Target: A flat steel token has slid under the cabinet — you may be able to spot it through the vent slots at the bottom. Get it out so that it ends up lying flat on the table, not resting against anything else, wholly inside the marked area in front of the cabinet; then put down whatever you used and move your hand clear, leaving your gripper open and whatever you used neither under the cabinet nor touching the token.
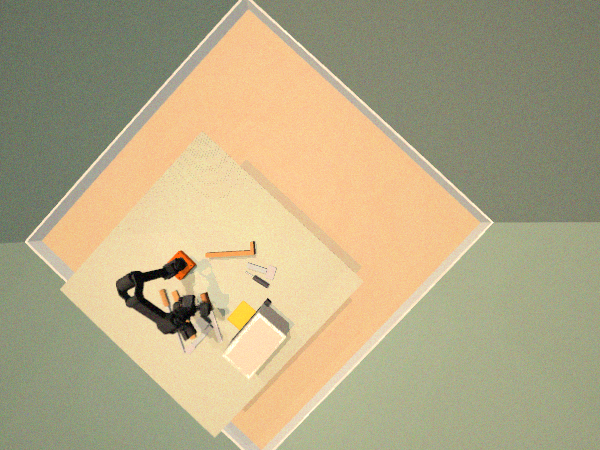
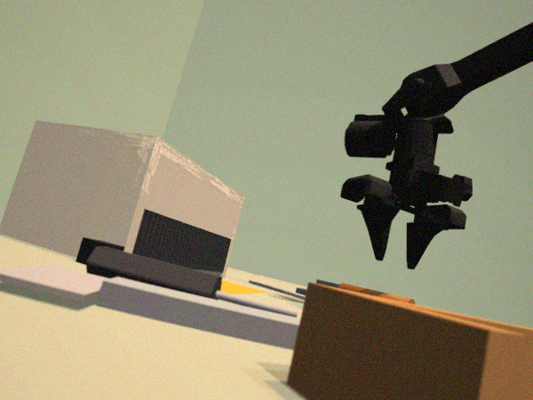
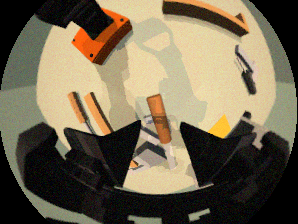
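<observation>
The pale cabinet [image 1: 255,345] [image 2: 89,178] stands on the table, with dark vent slots [image 2: 179,242] low on one face. The steel token shows in no view. The yellow marked area [image 1: 242,314] [image 2: 237,288] [image 3: 221,125] lies beside the cabinet. My gripper [image 1: 197,306] [image 2: 400,260] [image 3: 161,124] is open and empty, hanging well above the table and apart from the cabinet. In the wrist view a short orange stick [image 3: 157,117] [image 1: 204,298] lies on the table below the gap between my fingers. An orange L-shaped tool [image 1: 230,253] [image 3: 200,8] lies farther off.
A dark bar [image 2: 151,271] lies in front of the vent. Two more orange sticks [image 1: 163,297] [image 3: 80,110] lie near the arm. Pale flat tools [image 1: 215,327] [image 2: 200,307] lie below the gripper. A pale tool [image 1: 263,270] and a dark stick [image 1: 260,281] lie near the L-shaped tool. The orange arm base [image 1: 181,264] [image 3: 100,32] stands behind.
</observation>
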`<state>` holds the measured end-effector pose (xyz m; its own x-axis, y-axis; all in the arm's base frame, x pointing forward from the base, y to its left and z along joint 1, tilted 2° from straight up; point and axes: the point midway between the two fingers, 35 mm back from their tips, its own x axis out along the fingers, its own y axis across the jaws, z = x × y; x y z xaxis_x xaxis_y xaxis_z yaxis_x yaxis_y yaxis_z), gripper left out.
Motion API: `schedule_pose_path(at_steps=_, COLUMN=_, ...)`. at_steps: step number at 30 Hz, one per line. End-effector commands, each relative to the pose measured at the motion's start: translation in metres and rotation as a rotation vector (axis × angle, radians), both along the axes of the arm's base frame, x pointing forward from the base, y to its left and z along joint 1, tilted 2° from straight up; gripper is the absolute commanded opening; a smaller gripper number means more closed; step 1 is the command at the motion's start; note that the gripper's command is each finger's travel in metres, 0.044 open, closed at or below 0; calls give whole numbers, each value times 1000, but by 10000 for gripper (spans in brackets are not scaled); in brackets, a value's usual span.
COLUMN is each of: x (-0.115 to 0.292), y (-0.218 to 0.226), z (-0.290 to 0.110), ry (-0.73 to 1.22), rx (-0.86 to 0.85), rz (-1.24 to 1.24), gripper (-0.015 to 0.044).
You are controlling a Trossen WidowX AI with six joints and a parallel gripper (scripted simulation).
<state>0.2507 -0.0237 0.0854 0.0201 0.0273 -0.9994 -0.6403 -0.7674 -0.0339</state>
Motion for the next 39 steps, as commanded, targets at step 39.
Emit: schedule_pose_path(at_steps=39, x=0, y=0, z=0, ry=9, rx=4, rz=-337, gripper=270)
